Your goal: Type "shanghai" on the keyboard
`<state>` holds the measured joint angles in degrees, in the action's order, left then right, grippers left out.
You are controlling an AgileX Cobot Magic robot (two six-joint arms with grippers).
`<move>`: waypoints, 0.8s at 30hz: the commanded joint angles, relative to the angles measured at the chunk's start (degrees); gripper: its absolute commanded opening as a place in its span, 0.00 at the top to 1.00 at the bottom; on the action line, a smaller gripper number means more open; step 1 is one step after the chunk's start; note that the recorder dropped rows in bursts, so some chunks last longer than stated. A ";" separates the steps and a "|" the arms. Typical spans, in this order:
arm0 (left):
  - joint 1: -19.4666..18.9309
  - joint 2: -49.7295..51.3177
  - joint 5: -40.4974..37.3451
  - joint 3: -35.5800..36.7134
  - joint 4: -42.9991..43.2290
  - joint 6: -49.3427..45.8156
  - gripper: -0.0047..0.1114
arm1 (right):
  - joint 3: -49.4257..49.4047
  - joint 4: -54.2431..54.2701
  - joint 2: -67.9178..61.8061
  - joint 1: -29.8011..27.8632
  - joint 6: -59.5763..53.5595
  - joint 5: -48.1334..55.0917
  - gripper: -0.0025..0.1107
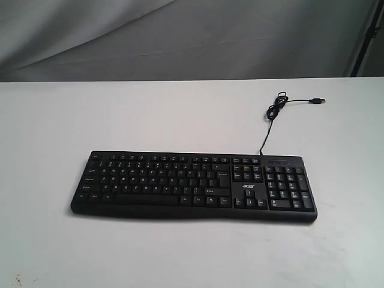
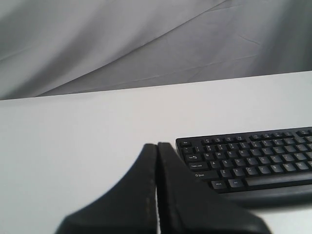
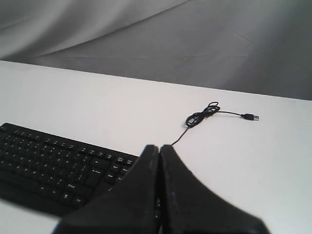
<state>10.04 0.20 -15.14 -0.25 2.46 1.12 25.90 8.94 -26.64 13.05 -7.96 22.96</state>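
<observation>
Presently both claws are pinched closed, empty: left gripper and right gripper hang clear of the keyboard, which lies square at mid table. Recommend closed left tip as stylus, straight down on S in left letter block, light tap, no neighbour keys. Kbd wide, black, white legends, num pad at right; thin cable runs from far edge to loose USB plug.
</observation>
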 commanded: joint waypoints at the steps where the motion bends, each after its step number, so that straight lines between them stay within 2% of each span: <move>1: 0.20 -0.20 0.16 0.25 0.04 0.16 0.96 | 4.25 -2.60 -8.45 5.36 0.10 -4.08 0.98; 4: 0.20 -0.20 0.16 0.25 0.04 0.16 0.96 | 4.25 -2.45 -11.90 11.39 2.02 -12.58 0.98; 9: 0.20 -0.20 0.16 0.25 0.04 0.16 0.96 | 4.36 -2.58 -19.25 23.45 5.67 -18.49 0.98; 16: 0.20 -0.20 0.16 0.25 0.04 0.16 0.96 | 9.58 -3.92 -35.34 39.30 6.70 -12.89 0.98; 19: 0.20 -0.20 0.16 0.25 0.04 0.16 0.96 | 10.06 -3.92 -40.45 43.01 6.70 -14.52 0.98; 24: 0.20 -0.20 0.16 0.25 0.04 0.16 0.96 | 10.57 -3.92 -45.38 44.85 6.70 -20.11 0.98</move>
<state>10.04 0.20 -15.14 -0.25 2.46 1.12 35.58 5.73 -70.23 57.20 -1.50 6.17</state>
